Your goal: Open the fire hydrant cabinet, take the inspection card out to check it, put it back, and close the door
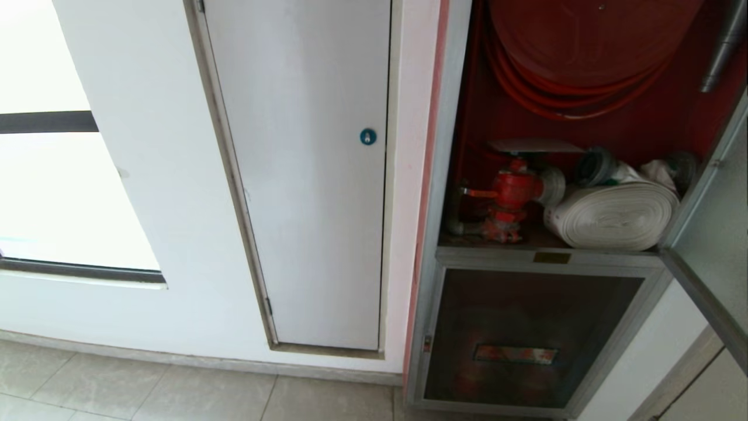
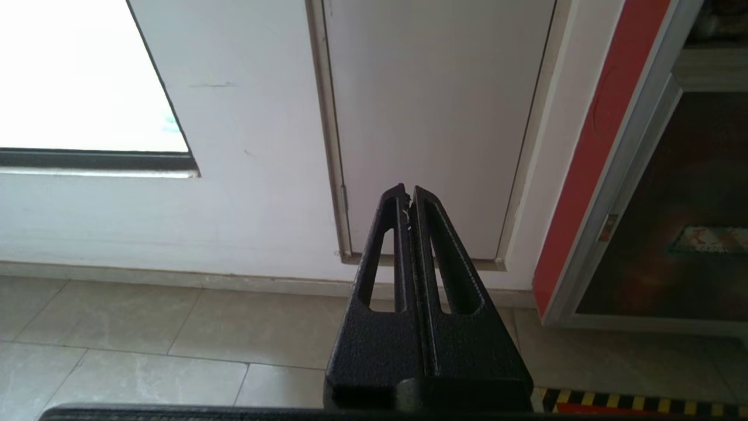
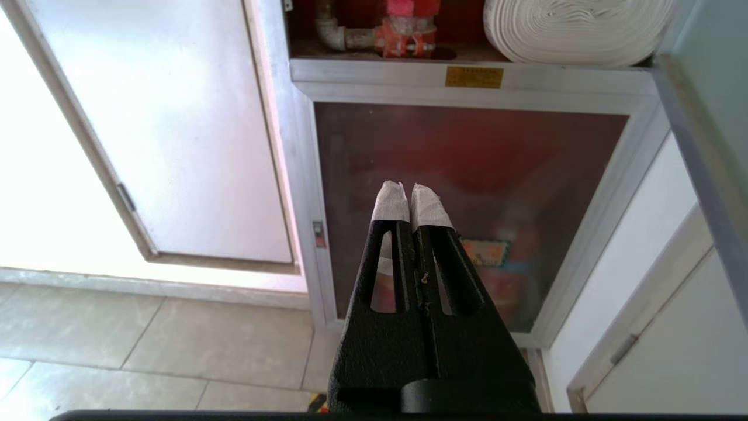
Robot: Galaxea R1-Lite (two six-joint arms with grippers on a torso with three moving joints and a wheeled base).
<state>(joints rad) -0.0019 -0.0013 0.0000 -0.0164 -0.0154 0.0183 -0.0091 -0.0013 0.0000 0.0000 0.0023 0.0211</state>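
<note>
The wall takes up most of the head view, white, with a bright window at the left and a tiled floor below it. Set into the wall is a plain white panel with a small blue round lock near its right edge.

To the right of that panel stands the fire hydrant cabinet, silver-framed and red inside. Its door is swung open at the far right, seen nearly edge-on. In the upper compartment hangs a red hose reel wound with red hose. Below the reel, a rolled white hose lies on the compartment floor beside a red valve. The lower dark glass panel of the cabinet is closed.

The inspection card, a thin flat white sheet, lies level just above the red valve, inside the open compartment under the reel.

Neither arm shows in the head view. The left gripper has its fingers pressed together, empty, pointing toward the foot of the white panel above the floor. The right gripper, its tips wrapped in white tape, is likewise closed on nothing and faces the lower glass panel, well apart from the card.
</note>
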